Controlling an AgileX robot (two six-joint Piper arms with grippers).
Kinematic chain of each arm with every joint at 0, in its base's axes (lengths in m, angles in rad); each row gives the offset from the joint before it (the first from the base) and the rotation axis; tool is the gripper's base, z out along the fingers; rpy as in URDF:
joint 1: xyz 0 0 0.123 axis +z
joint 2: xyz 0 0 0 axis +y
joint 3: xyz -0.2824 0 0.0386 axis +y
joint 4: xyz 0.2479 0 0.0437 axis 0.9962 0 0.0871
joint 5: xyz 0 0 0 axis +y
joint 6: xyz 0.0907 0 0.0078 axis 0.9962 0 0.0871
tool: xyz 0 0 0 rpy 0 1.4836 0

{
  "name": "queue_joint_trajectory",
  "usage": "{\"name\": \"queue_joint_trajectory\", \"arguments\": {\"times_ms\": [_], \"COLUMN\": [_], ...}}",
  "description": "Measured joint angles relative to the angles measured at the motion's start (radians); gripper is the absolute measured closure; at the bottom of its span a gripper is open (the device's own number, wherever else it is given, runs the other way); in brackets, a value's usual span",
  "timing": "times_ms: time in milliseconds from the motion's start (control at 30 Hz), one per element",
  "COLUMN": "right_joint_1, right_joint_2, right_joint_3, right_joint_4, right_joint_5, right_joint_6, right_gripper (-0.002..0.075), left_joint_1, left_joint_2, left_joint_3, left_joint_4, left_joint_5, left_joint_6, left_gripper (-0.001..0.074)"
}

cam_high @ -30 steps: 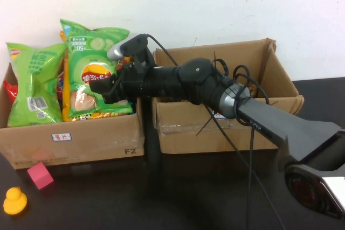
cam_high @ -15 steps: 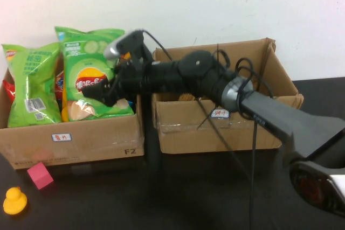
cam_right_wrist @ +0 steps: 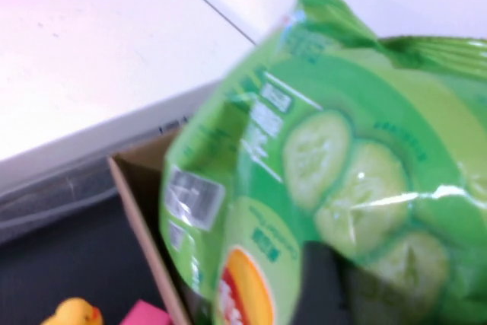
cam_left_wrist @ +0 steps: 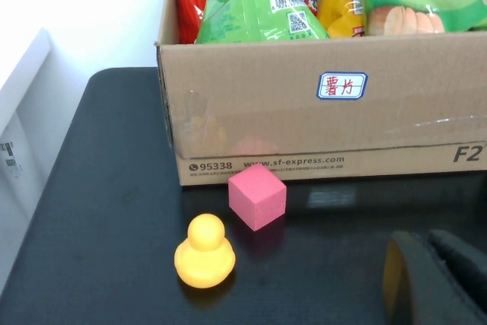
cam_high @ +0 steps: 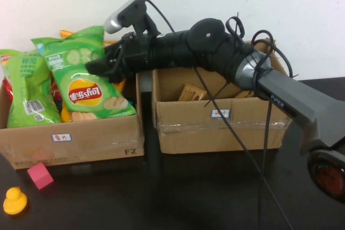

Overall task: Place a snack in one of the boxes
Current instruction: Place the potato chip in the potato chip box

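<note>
A green cucumber-flavour chips bag [cam_high: 83,84] stands tilted in the left cardboard box [cam_high: 81,138]. My right gripper [cam_high: 105,65] reaches across from the right and is shut on the bag's top corner, above that box. In the right wrist view the bag [cam_right_wrist: 342,165] fills the picture, with a dark finger [cam_right_wrist: 319,287] pressed on it. The right cardboard box [cam_high: 221,127] is open and holds a brown packet [cam_high: 192,93]. My left gripper [cam_left_wrist: 421,240] shows only in the left wrist view, shut and empty, well above the dark table in front of the left box [cam_left_wrist: 319,135].
Another green chips bag [cam_high: 24,92] and other snack bags stand in the left box. A pink cube [cam_high: 40,175] and a yellow duck [cam_high: 14,201] lie on the table in front of it; the left wrist view also shows the cube [cam_left_wrist: 257,196] and the duck [cam_left_wrist: 204,252]. A white wall is behind.
My right gripper has risen. The bag has sunk a little and tilted to the left. The arm now sits higher over the right box.
</note>
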Motion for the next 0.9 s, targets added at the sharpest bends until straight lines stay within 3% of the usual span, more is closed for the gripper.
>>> {"name": "queue_joint_trajectory", "arguments": {"times_ms": [300, 400, 733, 800, 900], "right_joint_1": [-0.063, -0.076, -0.086, -0.086, -0.086], "right_joint_2": [0.0, 0.0, 0.0, 0.0, 0.0], "right_joint_3": [0.0, 0.0, 0.0, 0.0, 0.0], "right_joint_4": [-0.1, -0.103, -0.103, -0.103, -0.103], "right_joint_5": [0.014, 0.014, 0.062, 0.067, 0.068], "right_joint_6": [0.102, 0.103, 0.105, 0.105, 0.105], "right_gripper": [0.054, 0.0587, 0.0595, 0.0554, 0.0396], "left_joint_1": [0.0, 0.0, 0.0, 0.0, 0.0], "left_joint_2": [0.0, 0.0, 0.0, 0.0, 0.0], "left_joint_3": [0.0, 0.0, 0.0, 0.0, 0.0], "left_joint_4": [0.0, 0.0, 0.0, 0.001, 0.001], "left_joint_5": [0.002, 0.002, 0.002, 0.002, 0.002], "left_joint_6": [0.002, 0.002, 0.002, 0.002, 0.002], "left_gripper": [0.0736, 0.0736, 0.0736, 0.0736, 0.0736]}}
